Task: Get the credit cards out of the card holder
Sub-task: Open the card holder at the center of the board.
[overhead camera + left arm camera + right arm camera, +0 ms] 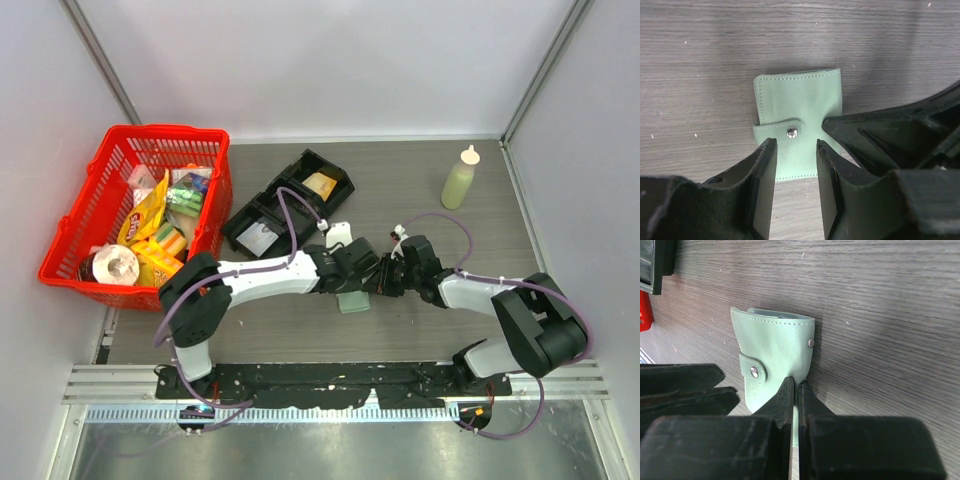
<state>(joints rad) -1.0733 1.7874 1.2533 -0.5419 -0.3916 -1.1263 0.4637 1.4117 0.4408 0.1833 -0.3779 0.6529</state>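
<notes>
Card holder (797, 110) lies on the grey wood-grain counter (420, 320), near the middle and just in front of both arms. It is pale green w/ white stitching, folded shut, and its strap (782, 134) is snapped down across the front by a metal stud (792, 132). The right wrist cam shows a 2nd stud (811, 343) near the holder's edge. In that view the side nearest the right arm looks lifted a bit off the counter, so the holder sits tilted, not flat.

L pincer (795, 145) is open w/ a moderate gap. Its two fingers hang over the holder's near end, the strap stud just ahead of the gap, and it grips nothing. Can't tell if the pads touch the leather.

R pincer (795, 385) is squeezed almost fully together, w/ a thin edge of the green holder pinched between the tips. In the left wrist cam its tip comes in from the side and meets the holder's edge beside the strap. The two pincers sit close together, nearly touching.

Elsewhere: a red basket (110, 150) of groceries stands at far left, and a black compartment tray (240, 225) lies beside it. A pale green squeeze bottle (459, 180) stands upright well off to the right.
</notes>
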